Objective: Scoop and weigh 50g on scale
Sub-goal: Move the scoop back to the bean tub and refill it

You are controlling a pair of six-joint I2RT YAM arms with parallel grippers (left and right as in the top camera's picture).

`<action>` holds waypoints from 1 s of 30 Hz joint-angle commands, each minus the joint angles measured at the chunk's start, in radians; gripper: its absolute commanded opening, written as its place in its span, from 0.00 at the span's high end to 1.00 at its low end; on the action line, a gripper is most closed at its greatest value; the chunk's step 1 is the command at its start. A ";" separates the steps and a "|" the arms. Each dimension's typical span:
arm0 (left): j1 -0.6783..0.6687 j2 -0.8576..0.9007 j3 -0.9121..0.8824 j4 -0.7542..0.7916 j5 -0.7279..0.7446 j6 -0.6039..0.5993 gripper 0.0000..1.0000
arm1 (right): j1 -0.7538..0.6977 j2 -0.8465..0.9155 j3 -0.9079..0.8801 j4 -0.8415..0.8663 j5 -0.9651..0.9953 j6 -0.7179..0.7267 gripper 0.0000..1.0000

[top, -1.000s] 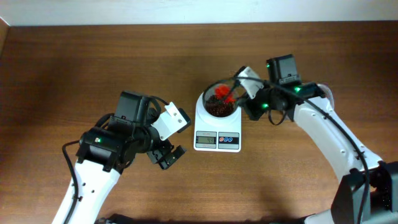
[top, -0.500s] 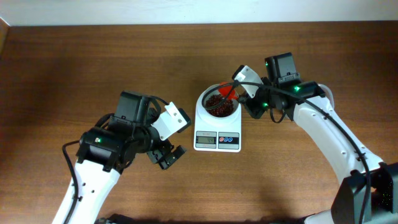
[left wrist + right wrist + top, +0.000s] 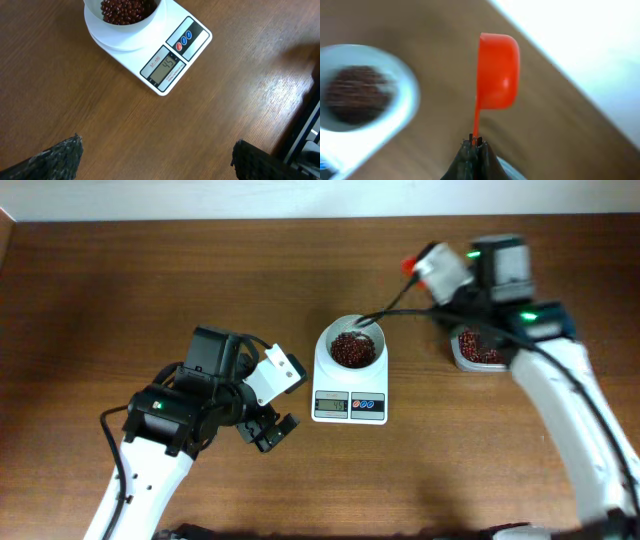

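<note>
Overhead view: the scale [image 3: 349, 402] sits mid-table [image 3: 130, 280], display side toward the robot. Its white bowl [image 3: 352, 350] holds a layer of red beans [image 3: 351, 351].

Left wrist view: the display [image 3: 167, 64] appears to read 45, so by my judgement the load is a little short of target.

Right tool [image 3: 432, 268] is clenched on the thin handle of the red scoop [image 3: 496, 70] and is raised off the scale, up beside the bean tub [image 3: 478, 350]. Holding it by the handle end keeps the cup free to dip and tip. The right wrist view is blurred, so I cannot tell whether the cup carries anything.

Left tool [image 3: 157, 160] is released, fingers spread wide, grasping nothing. It is parked on the near-left side, apart from the scale. That likely keeps its camera on the readout without loading the platform.

Next step, judged: a small top-up scoop from the tub.
</note>
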 commanded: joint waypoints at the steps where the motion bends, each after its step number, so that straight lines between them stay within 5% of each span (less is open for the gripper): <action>1: 0.005 -0.001 0.018 0.002 0.014 0.019 0.01 | -0.145 -0.043 0.023 -0.063 0.165 -0.008 0.96; 9: 0.005 -0.001 0.018 0.002 0.014 0.019 0.01 | -0.362 0.063 0.018 -0.395 -0.036 -0.008 0.96; 17: 0.005 -0.001 0.018 0.002 0.014 0.019 0.01 | -0.362 0.254 0.006 -0.352 -0.091 -0.004 0.96; 30: 0.005 -0.001 0.018 0.002 0.014 0.019 0.01 | -0.362 0.265 0.006 -0.426 -0.334 0.026 0.96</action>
